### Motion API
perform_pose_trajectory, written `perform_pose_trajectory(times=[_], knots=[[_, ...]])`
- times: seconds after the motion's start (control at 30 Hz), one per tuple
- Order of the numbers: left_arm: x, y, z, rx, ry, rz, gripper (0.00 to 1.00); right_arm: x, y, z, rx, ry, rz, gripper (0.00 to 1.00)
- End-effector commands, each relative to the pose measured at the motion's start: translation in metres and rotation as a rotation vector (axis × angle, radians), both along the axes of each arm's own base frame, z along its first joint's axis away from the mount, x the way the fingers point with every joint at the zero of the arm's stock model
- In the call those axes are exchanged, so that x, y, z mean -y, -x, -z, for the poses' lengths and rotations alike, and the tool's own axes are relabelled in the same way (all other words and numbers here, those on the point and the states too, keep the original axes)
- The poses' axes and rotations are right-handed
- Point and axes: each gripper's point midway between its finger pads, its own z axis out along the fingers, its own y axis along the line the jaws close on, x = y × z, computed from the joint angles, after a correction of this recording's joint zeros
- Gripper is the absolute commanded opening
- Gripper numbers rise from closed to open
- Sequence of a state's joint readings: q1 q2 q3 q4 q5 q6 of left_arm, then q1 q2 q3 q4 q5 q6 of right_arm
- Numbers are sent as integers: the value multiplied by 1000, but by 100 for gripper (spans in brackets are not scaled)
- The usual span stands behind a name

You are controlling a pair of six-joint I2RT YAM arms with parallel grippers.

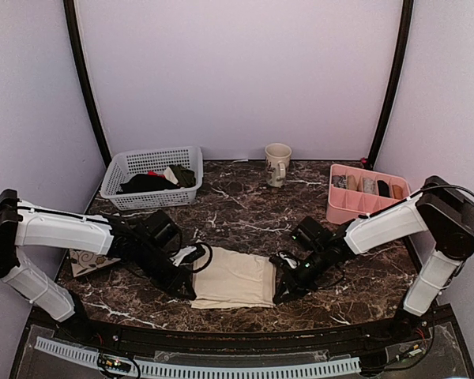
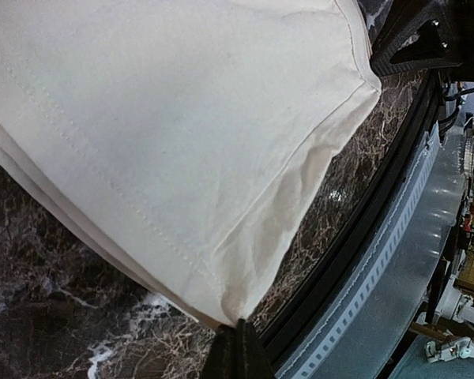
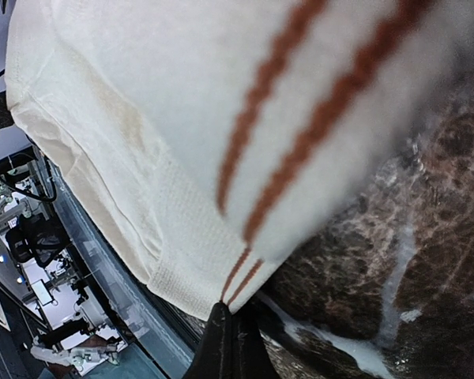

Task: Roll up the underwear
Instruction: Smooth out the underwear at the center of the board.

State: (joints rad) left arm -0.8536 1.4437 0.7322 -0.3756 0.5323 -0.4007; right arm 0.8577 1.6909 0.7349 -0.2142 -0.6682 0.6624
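The cream-beige underwear (image 1: pixel 234 278) lies flat on the dark marble table between my two arms. My left gripper (image 1: pixel 187 293) is shut on its near left corner, seen in the left wrist view (image 2: pixel 237 325) with the cloth (image 2: pixel 166 134) spreading away from the fingertips. My right gripper (image 1: pixel 280 294) is shut on its near right corner, seen in the right wrist view (image 3: pixel 231 309), where the waistband with two orange-brown stripes (image 3: pixel 245 134) runs into the jaws.
A white basket (image 1: pixel 152 175) with dark garments stands at the back left. A mug (image 1: pixel 277 163) stands at the back centre, a pink divider box (image 1: pixel 366 193) at the back right. A floral tile (image 1: pixel 88 263) lies under the left arm. The table's front edge (image 1: pixel 245 330) is close.
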Motion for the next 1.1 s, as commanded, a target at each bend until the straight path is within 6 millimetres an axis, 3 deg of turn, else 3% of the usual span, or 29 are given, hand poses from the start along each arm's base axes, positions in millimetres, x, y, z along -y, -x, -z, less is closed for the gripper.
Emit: perform_pose_trajectory(times=[0.0, 0.13, 0.27, 0.4, 0.5, 0.6, 0.7, 0.83, 0.97, 1.07], knots=[[-15, 15, 27, -67, -78, 14, 0, 8, 0, 6, 23, 51, 2, 0], [-23, 16, 42, -74, -148, 10, 0, 7, -1, 2, 33, 45, -4, 0], [-17, 6, 32, -34, -139, 12, 23, 4, -7, -16, 71, 34, -16, 2], [-8, -1, -2, 33, -54, 12, 45, 10, -16, -55, 180, 17, -32, 37], [2, -14, -39, 126, 34, -2, 65, 18, -28, -82, 256, -6, -18, 53], [16, -33, -72, 206, 117, -27, 76, 12, -47, -109, 334, -68, 3, 68], [32, -57, -93, 243, 188, -64, 80, -7, -65, -131, 372, -168, 20, 77], [49, -96, -102, 225, 275, -142, 82, -36, -82, -140, 349, -272, 34, 77], [66, -122, -98, 184, 345, -179, 79, -60, -91, -123, 262, -348, 55, 72], [75, -131, -79, 131, 366, -192, 77, -69, -97, -107, 223, -372, 67, 71]])
